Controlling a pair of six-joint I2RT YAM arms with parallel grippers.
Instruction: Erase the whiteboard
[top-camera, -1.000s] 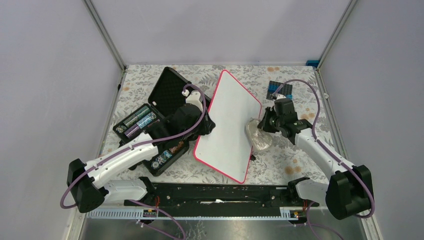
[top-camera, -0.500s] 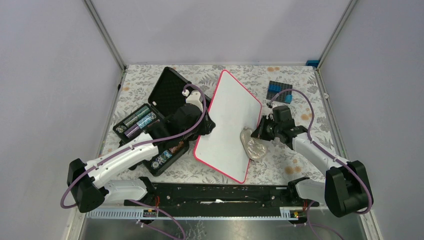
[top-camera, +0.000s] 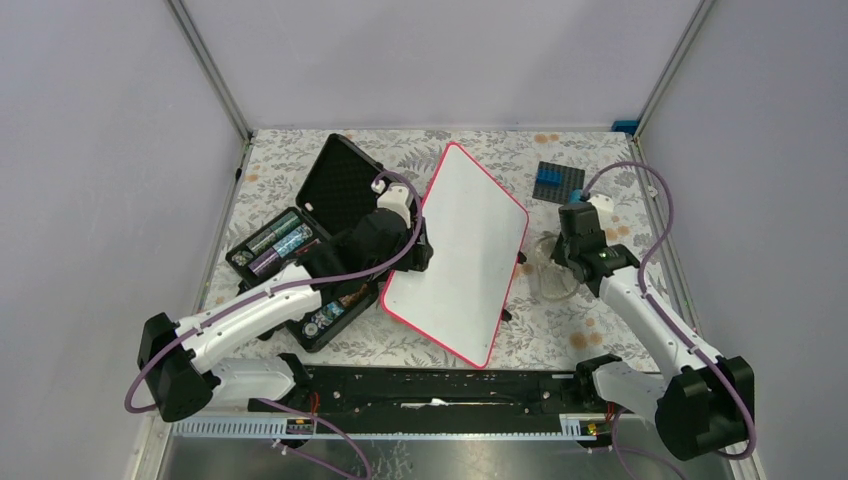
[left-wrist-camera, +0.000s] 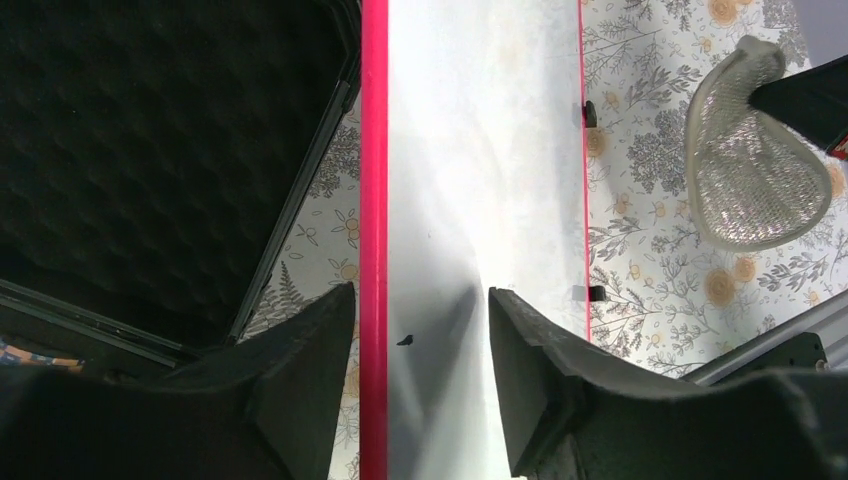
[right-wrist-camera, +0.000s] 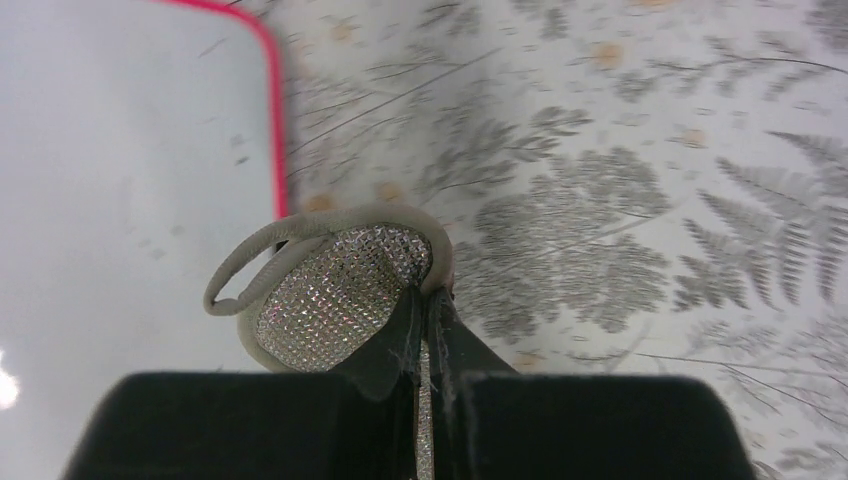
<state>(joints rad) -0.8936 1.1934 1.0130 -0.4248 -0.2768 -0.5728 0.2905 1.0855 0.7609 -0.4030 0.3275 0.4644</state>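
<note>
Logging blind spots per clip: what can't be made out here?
- Top view: fingers of the left gripper, hidden under its wrist.
- Top view: case contents, partly under the left arm.
- Left wrist view: black speck on the whiteboard, too small to tell ink from dirt.
- Right wrist view: blurred, so the faint marks on the whiteboard are unreadable; the right gripper covers part of the pad.
</note>
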